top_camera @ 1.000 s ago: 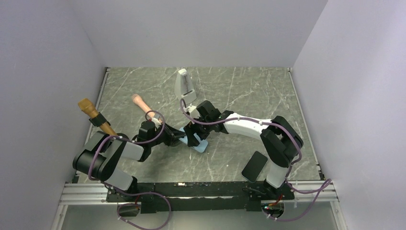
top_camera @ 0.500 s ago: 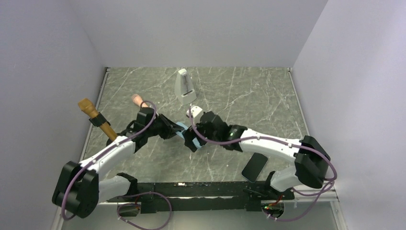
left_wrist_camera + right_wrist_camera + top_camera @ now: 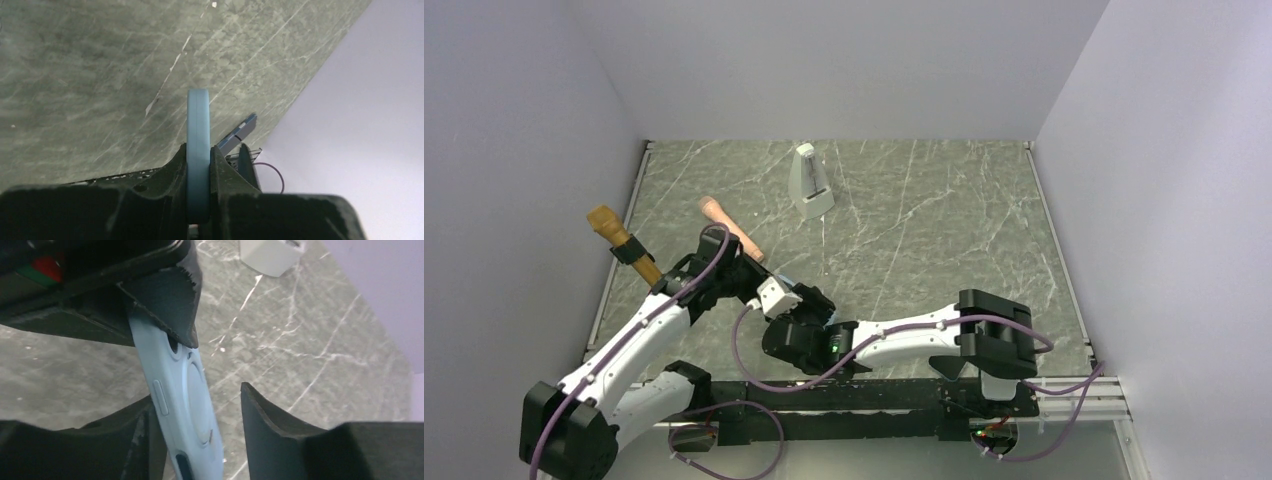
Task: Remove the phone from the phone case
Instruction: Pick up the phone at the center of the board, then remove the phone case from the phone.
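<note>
**From above.** Grey-green marbled desk [image 3: 924,230] between pale walls. Left arm [image 3: 639,335] stretched from the near-left corner forward and to the right, wrist bent inward. Right arm [image 3: 904,338] folded at its base and laid far across to the left, low along the near edge, wrist meeting the left one. Both sets of jaws close together over the near-left part of the desk, their hold hidden from here under the wrists. Farther back, a white pyramid-shaped object [image 3: 808,182] standing upright. Near the left wrist, a peach-coloured rod [image 3: 729,225] lying flat. At the left edge, a brown-handled tool [image 3: 624,245].

**From the left wrist.** Left jaws clamped on the phone case [image 3: 198,145], held above the desk. Case seen edge-on: a thin pale blue strip with a rounded tip, upright in frame, sticking out past the black fingertips [image 3: 175,165]. Beyond it, a dark flat slab [image 3: 240,134] at the desk's edge. Cannot tell from this angle whether anything sits inside the case.

**From the right wrist.** Right jaws open, one black finger [image 3: 135,440] on either side of the case. Left-hand finger in frame just beside or touching it, the other well apart. Case tilted, back face toward the camera: smooth pale blue, a raised side button, a faint ring, a dark camera opening near the top. Upper end pinched in the left jaws at the top of the frame.
</note>
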### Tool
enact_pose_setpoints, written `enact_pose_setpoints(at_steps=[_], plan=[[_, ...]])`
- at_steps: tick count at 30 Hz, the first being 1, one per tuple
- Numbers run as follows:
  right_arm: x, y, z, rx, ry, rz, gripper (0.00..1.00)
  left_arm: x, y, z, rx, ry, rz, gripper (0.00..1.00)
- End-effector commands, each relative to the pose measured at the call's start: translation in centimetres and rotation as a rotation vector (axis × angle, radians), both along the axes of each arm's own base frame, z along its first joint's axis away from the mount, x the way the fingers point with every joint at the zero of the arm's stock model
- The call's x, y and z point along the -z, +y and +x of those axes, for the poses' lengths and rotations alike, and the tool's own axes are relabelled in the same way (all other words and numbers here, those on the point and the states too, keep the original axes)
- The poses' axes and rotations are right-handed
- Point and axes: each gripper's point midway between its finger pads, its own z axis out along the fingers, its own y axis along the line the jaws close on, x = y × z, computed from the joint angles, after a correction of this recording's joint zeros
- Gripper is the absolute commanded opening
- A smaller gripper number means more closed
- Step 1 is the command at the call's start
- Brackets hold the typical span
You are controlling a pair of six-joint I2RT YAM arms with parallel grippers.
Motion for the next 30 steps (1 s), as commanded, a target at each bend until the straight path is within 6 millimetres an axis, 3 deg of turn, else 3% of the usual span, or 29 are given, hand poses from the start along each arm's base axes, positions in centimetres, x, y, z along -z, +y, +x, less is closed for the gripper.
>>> enact_pose_setpoints(at_steps=[1,5,6,8,9,10,14,16,21,26,30], plan=[[-3.2,-0.9,1.7,0.1,-0.127,0.003,0.46,-2.9,0.4,-0.9,-0.04,-0.02,-0.039,0.0],[-3.9,-0.7,1.5,0.087,-0.113,0.047,0.04,-3.6,0.8,-0.8,-0.055,-0.053,-0.043,0.01],[-4.1,-0.8,1.4,0.085,-0.103,0.075,0.0,-3.9,0.8,-0.5,-0.055,-0.078,-0.048,0.17],[-3.9,-1.4,1.0,0.079,-0.066,0.142,0.0,-4.7,0.9,0.4,-0.046,-0.157,-0.039,0.76],[-4.0,-1.8,0.8,0.068,-0.045,0.179,0.0,-5.1,1.2,0.9,-0.041,-0.202,-0.016,0.95],[-4.0,-2.0,0.6,0.049,-0.018,0.218,0.0,-5.6,1.7,1.5,-0.039,-0.248,0.016,0.99],[-3.5,-2.8,0.2,-0.088,0.171,0.42,0.0,-7.8,4.3,4.0,-0.032,-0.487,0.12,0.99],[-4.2,-2.7,-0.5,-0.216,0.343,0.586,0.0,-9.1,4.4,4.5,0.025,-0.606,0.119,1.0],[-7.1,-2.8,-1.0,-0.436,0.713,0.92,0.0,-12.1,1.2,5.2,0.299,-0.825,0.018,0.99],[-9.9,-3.2,-0.3,-0.471,0.822,1.084,0.0,-14.5,-1.9,6.4,0.573,-0.911,-0.06,0.85],[-12.6,-5.3,1.5,-0.541,0.808,1.276,0.0,-15.6,-3.8,6.1,0.706,-0.994,-0.083,0.83]])
